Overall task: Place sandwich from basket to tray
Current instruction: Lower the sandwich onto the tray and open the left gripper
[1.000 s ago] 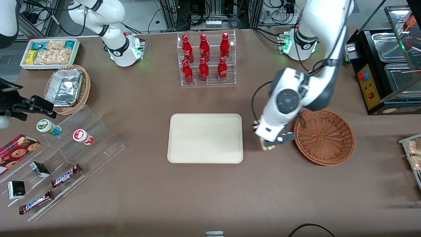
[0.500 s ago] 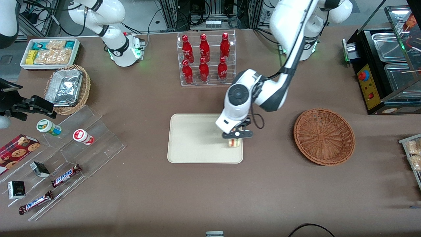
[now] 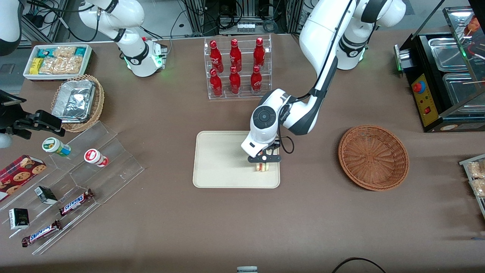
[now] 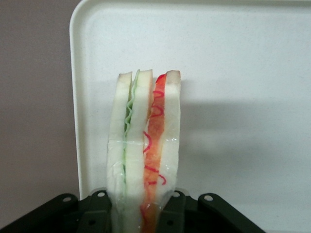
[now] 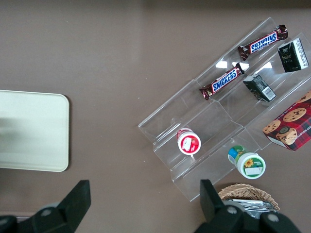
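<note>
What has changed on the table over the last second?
The end effector, gripping the sandwich, carried it from beside the basket to over the tray, at the edge nearest the basket. It has not let go. The basket, tray and bottles stayed put.

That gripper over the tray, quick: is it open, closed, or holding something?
Gripper: closed on the sandwich, held above the side of the tray that lies toward the basket.
</note>
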{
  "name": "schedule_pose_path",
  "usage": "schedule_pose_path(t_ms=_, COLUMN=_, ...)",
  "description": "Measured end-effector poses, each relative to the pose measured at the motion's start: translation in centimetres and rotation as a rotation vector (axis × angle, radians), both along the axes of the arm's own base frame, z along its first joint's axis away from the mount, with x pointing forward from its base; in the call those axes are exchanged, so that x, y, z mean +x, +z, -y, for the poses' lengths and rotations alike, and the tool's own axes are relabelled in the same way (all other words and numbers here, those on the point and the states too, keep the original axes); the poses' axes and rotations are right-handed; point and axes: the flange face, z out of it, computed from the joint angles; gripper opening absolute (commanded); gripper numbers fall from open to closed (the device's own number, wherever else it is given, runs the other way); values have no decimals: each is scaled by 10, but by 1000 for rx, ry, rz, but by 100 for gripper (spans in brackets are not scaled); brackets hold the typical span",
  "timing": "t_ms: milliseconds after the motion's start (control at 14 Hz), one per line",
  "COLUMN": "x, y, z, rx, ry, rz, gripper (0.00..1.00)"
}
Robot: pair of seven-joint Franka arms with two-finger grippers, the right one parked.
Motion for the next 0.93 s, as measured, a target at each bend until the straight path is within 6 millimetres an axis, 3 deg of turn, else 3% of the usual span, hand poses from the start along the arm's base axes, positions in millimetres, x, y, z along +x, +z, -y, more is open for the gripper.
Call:
schedule_pose_path(t_ms=429, x=0, y=-12, z=0, rx=-5, ry=3, rz=-5, gripper=43)
schedule_pose_path(t_ms=571, x=1, y=-13, z=1, rx=-8, ry=2, rz=0, gripper=56)
schedule_pose_path(t_ms=714, x=2, y=-13, z=1, rx=-12, ry=1, rz=4, gripper=62)
schedule_pose_path(t_ms=786, x=3, y=-11, z=2, rx=-16, ry=1, rz=9, gripper=75)
schedule_pose_path(t_ms=857, x=5, y=-6, z=4, rx=-22, ry=1, rz=16, gripper=100)
schedule_pose_path(t_ms=929, x=8, y=1, z=7, rx=-32, ry=2, rz=27, gripper=100)
